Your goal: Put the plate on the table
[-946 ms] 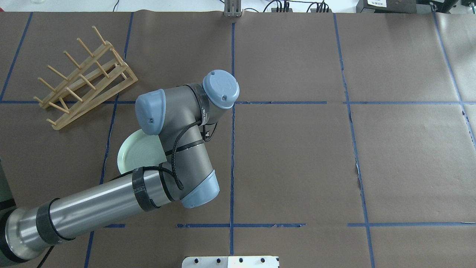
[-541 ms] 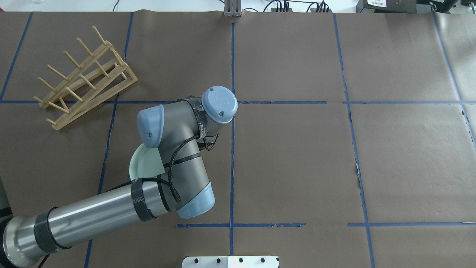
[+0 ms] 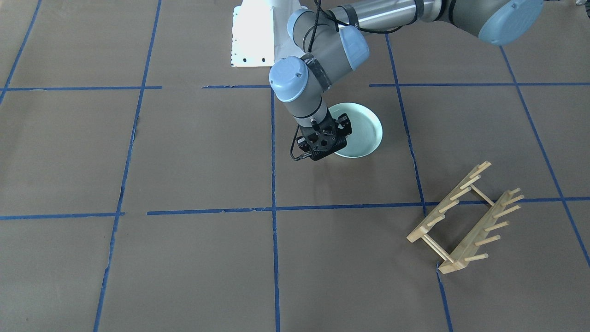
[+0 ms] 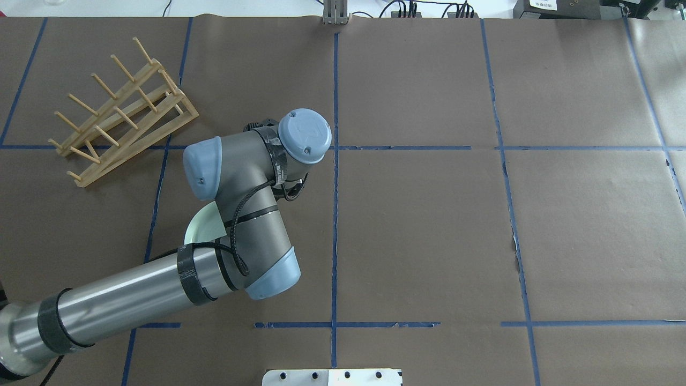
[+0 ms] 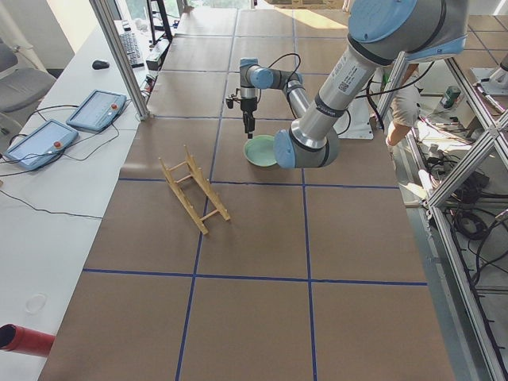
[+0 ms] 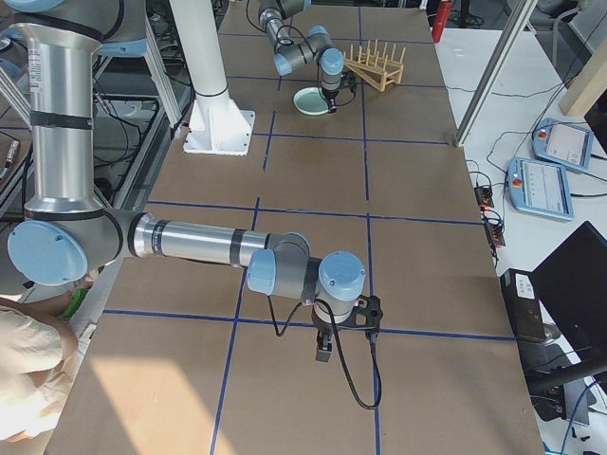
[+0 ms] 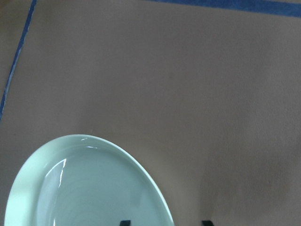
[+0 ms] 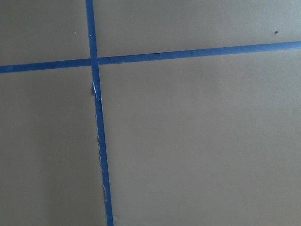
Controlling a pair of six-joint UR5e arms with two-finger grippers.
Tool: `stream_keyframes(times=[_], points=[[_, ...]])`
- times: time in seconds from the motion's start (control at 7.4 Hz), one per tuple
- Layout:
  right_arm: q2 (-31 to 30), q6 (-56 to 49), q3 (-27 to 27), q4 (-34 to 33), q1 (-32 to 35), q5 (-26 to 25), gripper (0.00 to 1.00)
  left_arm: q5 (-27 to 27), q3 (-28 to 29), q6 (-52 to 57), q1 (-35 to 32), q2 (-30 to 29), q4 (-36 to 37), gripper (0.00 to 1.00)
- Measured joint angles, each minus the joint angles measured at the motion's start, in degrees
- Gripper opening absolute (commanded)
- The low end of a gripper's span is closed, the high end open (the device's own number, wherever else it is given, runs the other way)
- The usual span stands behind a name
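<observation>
Left arm (image 4: 134,300) reaches out over the middle squares with the elbow folded back on itself. The wrist is turned so that the left gripper (image 3: 320,153) points down at a slant. Its jaws stand apart, and only the two dark fingertips (image 7: 124,222) show, at the bottom edge of the wrist view. Right arm (image 6: 190,242) runs out roughly level with its forearm horizontal, and the right gripper (image 6: 324,349) hangs straight down off the wrist; it appears in the side view only, so the setting of its jaws cannot be read.
</observation>
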Motion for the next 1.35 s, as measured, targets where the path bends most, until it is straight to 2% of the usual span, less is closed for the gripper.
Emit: stream_keyframes(times=[0.27, 0.41, 0.54, 0.81, 1.08, 1.35], points=[[0.00, 0.00, 0.00, 0.00, 0.00, 0.00, 1.00, -0.28, -7.67, 19.17, -11.86, 5.34, -0.19, 1.00], [0.00, 0.00, 0.00, 0.00, 0.00, 0.00, 1.00, -2.27, -9.90, 32.19, -20.45, 7.80, -0.75, 1.00], [0.00, 0.00, 0.00, 0.00, 0.00, 0.00, 1.00, -7.44, -10.56, 45.35, -29.92, 10.60, -2.45, 1.00], [0.00, 0.00, 0.00, 0.00, 0.00, 0.00, 1.00, -21.18, -8.61, 66.49, -46.32, 22.02, -12.68, 1.00], [0.00, 0.00, 0.00, 0.00, 0.00, 0.00, 1.00, -31.65, -6.08, 74.68, -54.41, 34.64, -21.45, 1.00], [0.00, 0.00, 0.00, 0.00, 0.00, 0.00, 1.00, -35.97, -6.69, 75.78, -57.16, 44.81, -26.45, 1.00]])
